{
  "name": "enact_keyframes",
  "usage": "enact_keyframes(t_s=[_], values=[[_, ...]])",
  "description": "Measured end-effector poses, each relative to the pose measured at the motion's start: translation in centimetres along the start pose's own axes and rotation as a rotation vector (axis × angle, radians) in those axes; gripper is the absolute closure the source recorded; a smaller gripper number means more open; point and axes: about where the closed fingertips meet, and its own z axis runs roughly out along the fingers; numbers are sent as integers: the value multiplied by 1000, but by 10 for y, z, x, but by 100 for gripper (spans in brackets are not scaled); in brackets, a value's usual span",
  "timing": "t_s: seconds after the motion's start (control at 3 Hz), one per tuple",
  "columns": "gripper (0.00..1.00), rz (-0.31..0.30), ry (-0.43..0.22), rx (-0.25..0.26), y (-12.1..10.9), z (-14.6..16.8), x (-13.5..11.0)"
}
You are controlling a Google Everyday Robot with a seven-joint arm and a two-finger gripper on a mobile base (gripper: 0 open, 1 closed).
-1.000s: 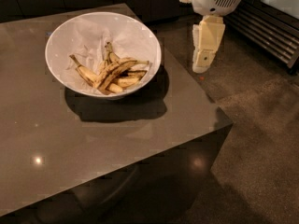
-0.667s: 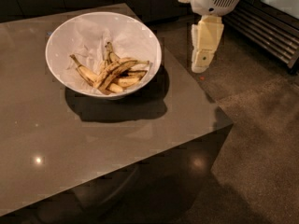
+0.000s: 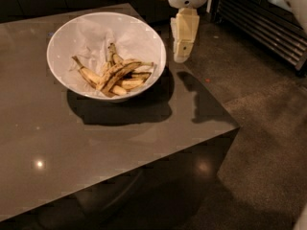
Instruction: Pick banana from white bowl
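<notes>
hand (image 3: 181, 56) hangs pointing straight down from my wrist, just outside the right rim of the white bowl (image 3: 64, 42) and raised off the bench (image 3: 96, 143). it carries nothing that i can see, and whether it is open or closed i cannot tell. the banana (image 3: 119, 74) lies slantwise on top of the pile in the bowl, across the shorter bananas (image 3: 130, 84), on crumpled paper (image 3: 93, 35). if i swing in low from this side, i think i clip the rim and shove the bowl. if i drop in carelessly, i may pinch two fruits or snag the paper. the overripe skin looks soft, so it may squash or slip.
</notes>
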Motion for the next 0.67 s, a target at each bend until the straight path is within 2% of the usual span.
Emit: enact_keyframes(t_s=[0.33, 0.67], values=[[0, -56, -14, -12, -19, 14, -16], [0, -52, -19, 3, -21, 12, -17]])
